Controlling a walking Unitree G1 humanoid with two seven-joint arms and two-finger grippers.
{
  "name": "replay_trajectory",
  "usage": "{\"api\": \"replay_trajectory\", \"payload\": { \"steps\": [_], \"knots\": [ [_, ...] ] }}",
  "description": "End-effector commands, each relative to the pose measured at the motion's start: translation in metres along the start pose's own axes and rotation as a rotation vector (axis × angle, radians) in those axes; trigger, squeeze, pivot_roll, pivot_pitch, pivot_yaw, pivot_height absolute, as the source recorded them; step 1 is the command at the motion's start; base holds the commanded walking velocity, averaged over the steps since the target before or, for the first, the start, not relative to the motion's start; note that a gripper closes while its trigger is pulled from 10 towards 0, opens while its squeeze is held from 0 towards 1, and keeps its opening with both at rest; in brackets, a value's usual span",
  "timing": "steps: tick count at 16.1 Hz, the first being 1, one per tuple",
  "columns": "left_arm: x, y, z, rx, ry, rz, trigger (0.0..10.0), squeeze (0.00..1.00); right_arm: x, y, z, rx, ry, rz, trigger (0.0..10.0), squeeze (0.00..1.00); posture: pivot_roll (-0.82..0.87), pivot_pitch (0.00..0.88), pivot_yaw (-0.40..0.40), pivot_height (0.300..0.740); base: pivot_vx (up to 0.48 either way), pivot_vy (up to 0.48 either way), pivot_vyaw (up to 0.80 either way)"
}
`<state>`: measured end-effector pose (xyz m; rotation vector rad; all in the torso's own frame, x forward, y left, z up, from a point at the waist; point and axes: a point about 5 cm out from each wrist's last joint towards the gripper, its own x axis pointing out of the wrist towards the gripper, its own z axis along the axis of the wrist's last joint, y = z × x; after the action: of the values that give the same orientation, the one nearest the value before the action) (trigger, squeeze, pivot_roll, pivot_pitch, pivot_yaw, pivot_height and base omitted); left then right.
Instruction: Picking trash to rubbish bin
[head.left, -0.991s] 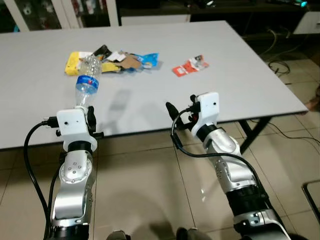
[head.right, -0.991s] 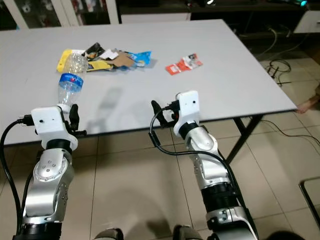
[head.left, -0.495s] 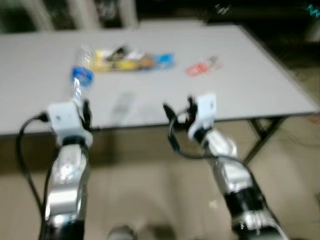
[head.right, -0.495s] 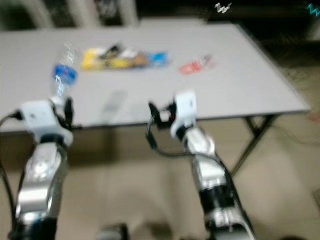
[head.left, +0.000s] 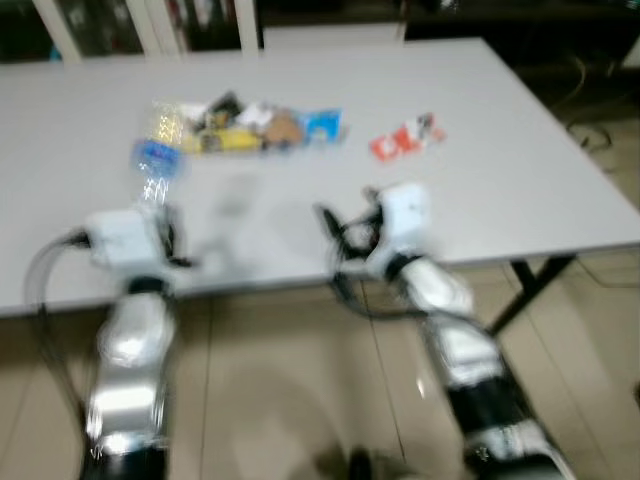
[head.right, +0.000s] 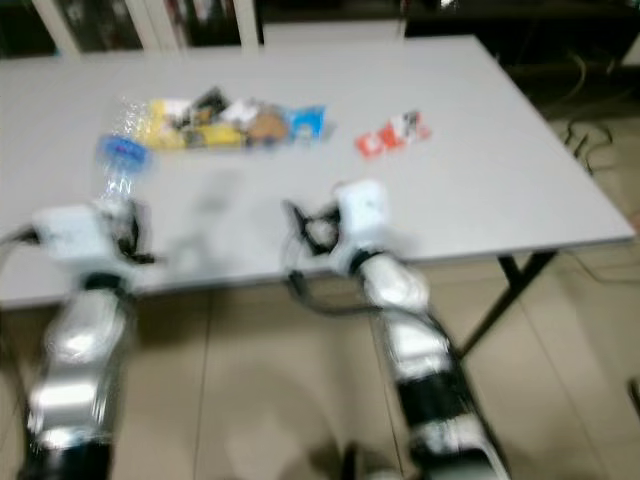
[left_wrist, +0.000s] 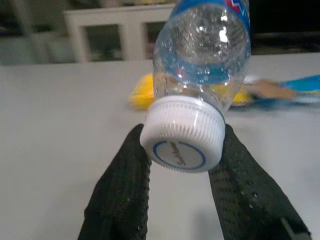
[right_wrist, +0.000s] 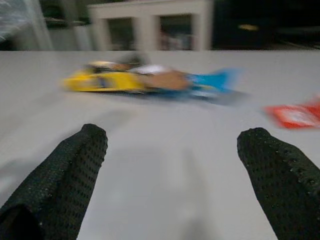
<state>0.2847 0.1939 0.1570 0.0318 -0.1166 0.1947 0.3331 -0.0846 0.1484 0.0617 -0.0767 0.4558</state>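
My left gripper (left_wrist: 182, 145) is shut on the white cap of a clear plastic bottle (left_wrist: 205, 55) with a blue label, held roughly level over the table's front edge (head.left: 155, 165). My right gripper (right_wrist: 175, 137) is open with nothing between its fingers, low over the grey table (head.left: 500, 190) near its front edge. A pile of trash (head.left: 250, 125) lies further back on the table, with a yellow wrapper, a blue wrapper and brown card. A red wrapper (head.left: 405, 138) lies apart to its right.
White cabinets with glass doors stand behind the table. A dark table leg (head.left: 530, 285) slants down at the right over the tiled floor. Cables lie on the floor at the far right (head.left: 590, 135).
The head views have shifted and gone blurred, so the camera moved. The bottle stays in the left gripper and the right gripper stays open.
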Motion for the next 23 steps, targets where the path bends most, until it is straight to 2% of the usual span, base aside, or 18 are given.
{"api": "replay_trajectory", "payload": {
  "steps": [1,6,7,12,18,20,21,23],
  "knots": [
    [0.0008,0.009,0.0031,0.02,-0.007,0.019,10.0,0.0,0.004,0.01,0.0056,0.001,-0.027,0.027,10.0,0.0,0.01,0.132,0.028,0.74,0.472,0.0,0.0],
    [0.0014,0.0085,0.0038,0.025,-0.008,0.012,10.0,0.0,0.0042,0.0103,0.0059,-0.005,-0.033,0.021,10.0,0.0,0.01,0.129,0.034,0.74,0.472,0.0,0.0],
    [0.0015,0.008,0.004,0.026,-0.008,0.012,10.0,0.0,0.0043,0.0095,0.0059,0.004,-0.035,0.021,10.0,1.0,0.01,0.129,0.034,0.74,0.472,0.0,0.0],
    [0.0,0.0093,0.0035,0.027,-0.002,0.013,10.0,0.0,0.0039,0.0099,0.0051,0.017,-0.033,0.019,10.0,1.0,0.01,0.137,0.034,0.74,0.451,0.0,0.0],
    [-0.0023,0.0095,0.0061,0.03,-0.017,0.021,10.0,0.0,0.0034,0.0111,0.0019,0.017,-0.013,0.035,10.0,1.0,0.01,0.142,0.035,0.74,0.0,0.0,0.0],
    [-0.0029,0.0107,0.0077,0.04,-0.024,0.026,10.0,0.0,0.0048,0.0084,0.0005,0.022,0.007,0.033,10.0,0.52,0.02,0.144,0.035,0.74,0.0,0.0,0.0],
    [-0.0029,0.0114,0.0084,0.046,-0.027,0.03,10.0,0.0,0.006,0.0075,-0.0003,0.028,0.022,0.038,10.0,0.0,0.02,0.146,0.036,0.74,0.0,0.0,0.0],
    [-0.003,0.0128,0.0097,0.052,-0.031,0.036,10.0,0.0,0.0083,0.0049,-0.0027,0.027,0.048,0.04,10.0,0.0,0.03,0.147,0.037,0.74,0.0,0.0,0.0]
  ]
}}
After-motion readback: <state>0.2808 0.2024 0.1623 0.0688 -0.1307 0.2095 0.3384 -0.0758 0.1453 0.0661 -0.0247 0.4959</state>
